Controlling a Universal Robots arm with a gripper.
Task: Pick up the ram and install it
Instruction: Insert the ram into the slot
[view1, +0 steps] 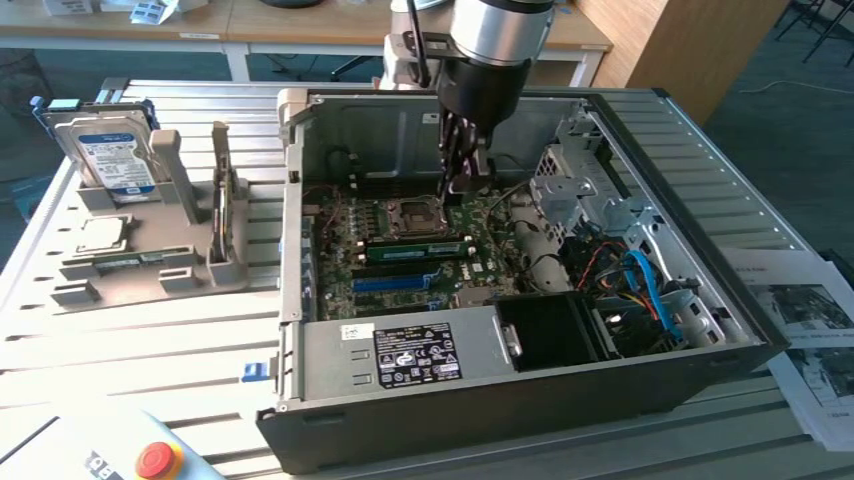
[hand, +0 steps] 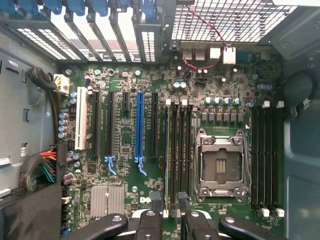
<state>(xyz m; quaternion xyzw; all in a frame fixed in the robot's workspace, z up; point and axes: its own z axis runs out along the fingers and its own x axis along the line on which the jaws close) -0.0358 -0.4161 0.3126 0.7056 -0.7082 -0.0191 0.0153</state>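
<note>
tool (view1: 461, 182) hangs inside the case (view1: 534, 395), jaws apart and empty — ram (view1: 418, 249) stands on edge in a motherboard slot beside the cpu socket (view1: 408, 212), seemingly seated; the jaw gap looks wide enough to clear its edge

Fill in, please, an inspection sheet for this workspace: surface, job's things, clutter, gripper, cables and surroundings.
surface: slatted metal table carrying an open computer case.
job's things: green ram stick stands in a board slot between the blue slot and the empty processor socket; whether it is fully seated cannot be judged.
clutter: hard drive and silver chip in a grey holder; red button; papers.
gripper: gripper hovers above the board, open, holding nothing.
cables: blue cables inside the case; red wire near the grille.
surroundings: wooden desks behind the table.
</note>
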